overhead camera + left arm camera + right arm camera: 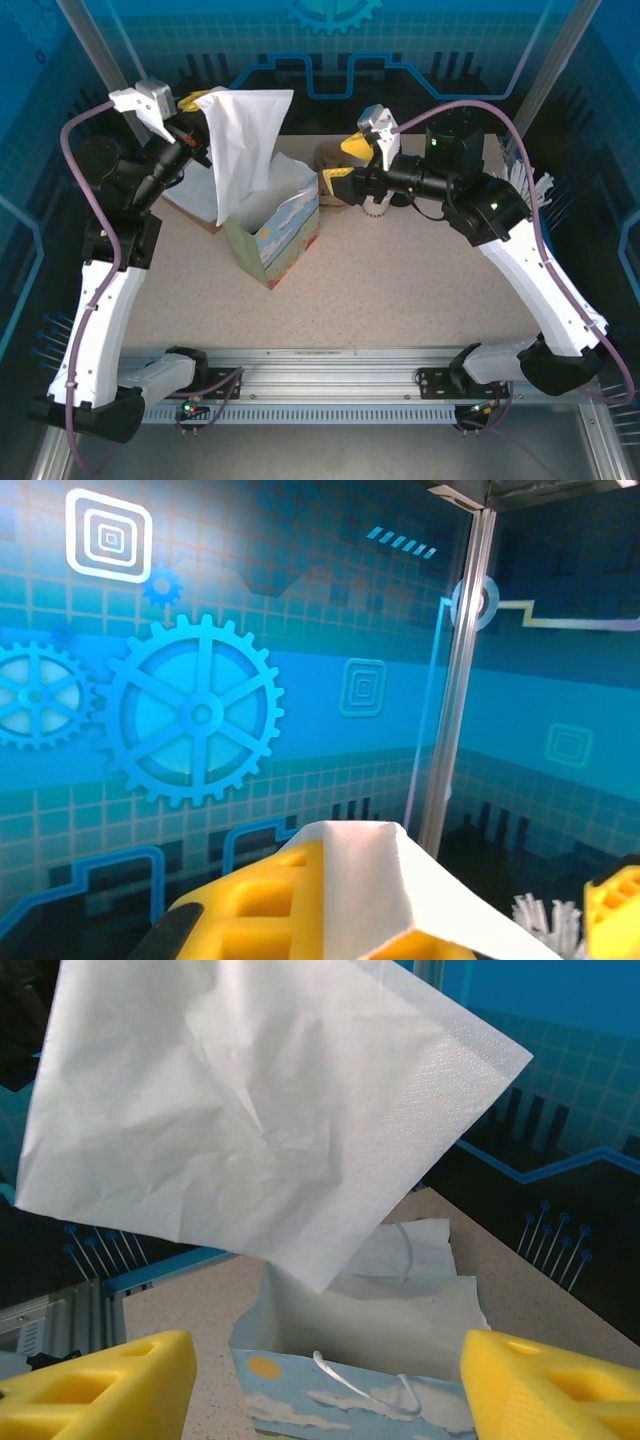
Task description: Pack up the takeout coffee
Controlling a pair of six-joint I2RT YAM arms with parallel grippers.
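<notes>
From above, the gift bag [285, 245] stands upright near the middle of the bench, closer to the left side, printed with sky and clouds. The right wrist view looks into its open mouth [330, 1400], where white paper lines the inside and a thin cord handle lies across the near rim. The overhead view shows that lining too.

A white paper sheet [240, 140] hangs above the bag. Its top corner is pinched in the left gripper [198, 110], whose jaws are closed on it over the bench's far left part. The left wrist view shows the pinch up close: the sheet [400, 890] folds over a yellow finger [250, 910], with the blue printed wall behind. In the right wrist view the same sheet [250, 1110] spreads wide and creased, and its lower corner dangles just over the bag's mouth.

The right gripper [342, 163] hovers past the bag's far right corner and points towards it. Its jaws stand wide apart with nothing between them. The right wrist view agrees, with one yellow fingertip [110, 1385] at each lower corner and a clear gap between.

The takeout coffee [327, 153] seems to be the white cup just below the right gripper's fingers. It is mostly hidden by them, and I cannot make out its lid. White sticks [530, 185] bristle at the far right edge, and the left wrist view catches them too [540, 915].
</notes>
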